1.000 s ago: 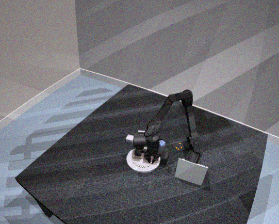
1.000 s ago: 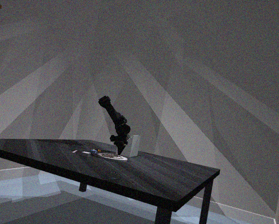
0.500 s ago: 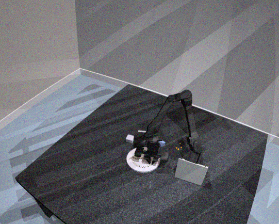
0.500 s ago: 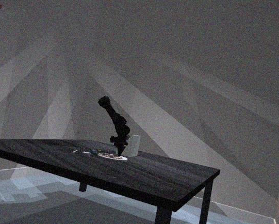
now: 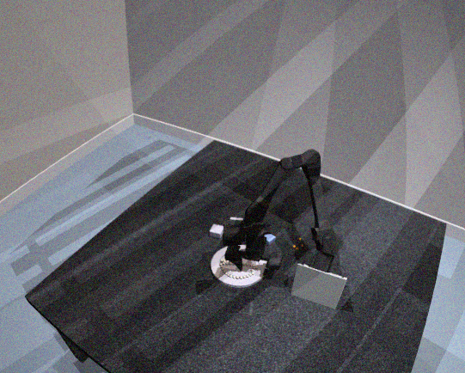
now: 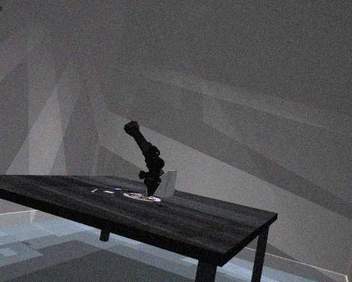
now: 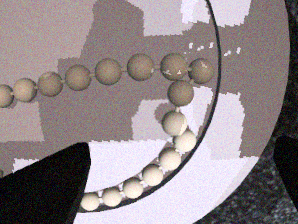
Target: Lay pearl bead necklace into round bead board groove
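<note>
The round white bead board (image 5: 216, 267) (image 6: 155, 199) (image 7: 267, 75) lies on the dark table. The pearl bead necklace (image 5: 238, 278) (image 7: 152, 175) lies on it. In the wrist view its lower beads follow the dark curved groove line. At the right several beads sit inside that line, and from there a strand runs left across the board's inner face, off the groove. My gripper (image 5: 253, 267) (image 6: 149, 195) (image 7: 183, 151) is open, low over the board, its fingers wide apart on either side of the right-hand beads, holding none. The left finger hides part of the lower strand.
A pale upright panel (image 5: 319, 286) (image 6: 170, 184) stands right of the board. A white block (image 5: 217, 230) (image 6: 108, 192), a thin white strip (image 5: 236, 219) (image 6: 94, 190) and a blue block (image 5: 270, 237) (image 6: 118, 189) lie behind it. Small orange pieces (image 5: 295, 247) lie near the arm's base.
</note>
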`<state>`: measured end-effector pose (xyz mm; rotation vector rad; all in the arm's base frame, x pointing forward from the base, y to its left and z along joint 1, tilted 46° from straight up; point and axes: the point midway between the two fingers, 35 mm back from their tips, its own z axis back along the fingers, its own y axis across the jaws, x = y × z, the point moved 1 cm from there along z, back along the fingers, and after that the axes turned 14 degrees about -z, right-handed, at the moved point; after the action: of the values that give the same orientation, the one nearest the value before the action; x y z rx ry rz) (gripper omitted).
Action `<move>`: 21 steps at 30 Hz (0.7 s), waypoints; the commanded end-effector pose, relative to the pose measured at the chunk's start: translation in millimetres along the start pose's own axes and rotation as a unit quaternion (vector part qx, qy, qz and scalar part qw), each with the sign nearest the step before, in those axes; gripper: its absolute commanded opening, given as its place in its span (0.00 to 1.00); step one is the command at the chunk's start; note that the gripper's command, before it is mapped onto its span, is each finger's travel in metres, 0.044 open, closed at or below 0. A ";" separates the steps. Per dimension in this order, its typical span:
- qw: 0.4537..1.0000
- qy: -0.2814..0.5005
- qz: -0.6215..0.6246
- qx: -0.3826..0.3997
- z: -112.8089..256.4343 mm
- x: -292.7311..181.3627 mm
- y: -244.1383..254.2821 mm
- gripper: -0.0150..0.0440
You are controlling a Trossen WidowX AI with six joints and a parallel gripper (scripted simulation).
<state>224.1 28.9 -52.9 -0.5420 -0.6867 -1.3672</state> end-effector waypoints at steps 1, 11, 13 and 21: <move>1.000 0.001 -0.001 -0.001 1.1 -0.1 0.4 1.00; 1.000 0.001 -0.001 -0.001 3.0 -0.1 0.4 1.00; 1.000 0.001 -0.001 -0.001 3.0 -0.1 0.4 1.00; 1.000 0.001 0.005 -0.001 7.1 1.1 1.4 0.91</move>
<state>223.9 30.6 -49.9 -0.5472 -0.6871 -1.3623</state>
